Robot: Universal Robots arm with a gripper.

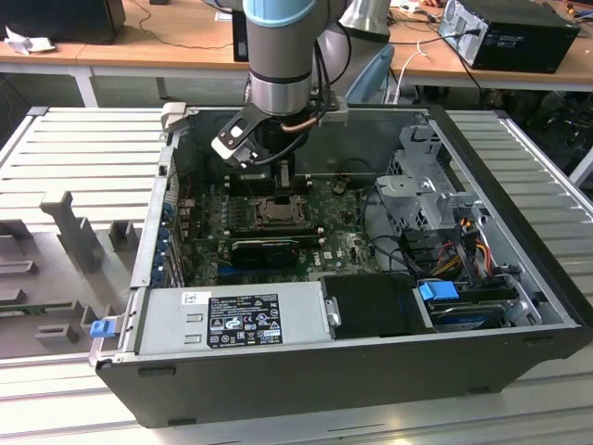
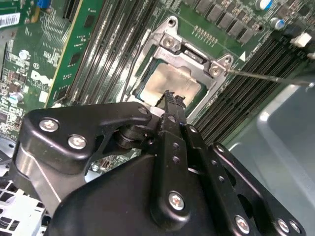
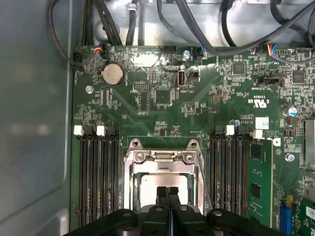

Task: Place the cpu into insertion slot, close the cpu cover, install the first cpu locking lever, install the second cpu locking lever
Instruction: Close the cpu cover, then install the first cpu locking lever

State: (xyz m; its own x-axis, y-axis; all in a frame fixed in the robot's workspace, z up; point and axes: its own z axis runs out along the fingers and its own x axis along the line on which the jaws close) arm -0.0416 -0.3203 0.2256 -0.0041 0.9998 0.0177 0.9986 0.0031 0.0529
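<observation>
Currently the gripper (image 3: 167, 191) is hanging low over the processor socket with its two black fingers (image 3: 161, 194) pressed together, gripping nothing. In both wrist views the joined fingertips are hovering just over the near edge of the cpu (image 3: 165, 179), whose pale metal face (image 2: 172, 81) is showing through a square window. Whether the tips are touching that face cannot be told.

The cpu is lying flat in the insertion slot (image 1: 276, 213), and the cpu cover (image 3: 130, 172) is lying down around it as a dull metal frame, with screws showing at its corners. A thin wire locking lever (image 3: 204, 184) is running along one side of the cover; in the second wrist view the lever (image 2: 268, 77) is reaching out from a corner of the socket across the memory slots (image 2: 246, 93).

Rows of long black memory slots (image 3: 98, 172) are flanking the socket on both sides of the green motherboard (image 3: 147, 118), and a coin cell battery (image 3: 112, 73) is sitting farther along the board. In the exterior view the arm (image 1: 278, 56) is reaching down into the open computer case (image 1: 371, 371), with the gripper (image 1: 283, 181) just above the socket and a power supply (image 1: 232, 320) along the case's near side.
</observation>
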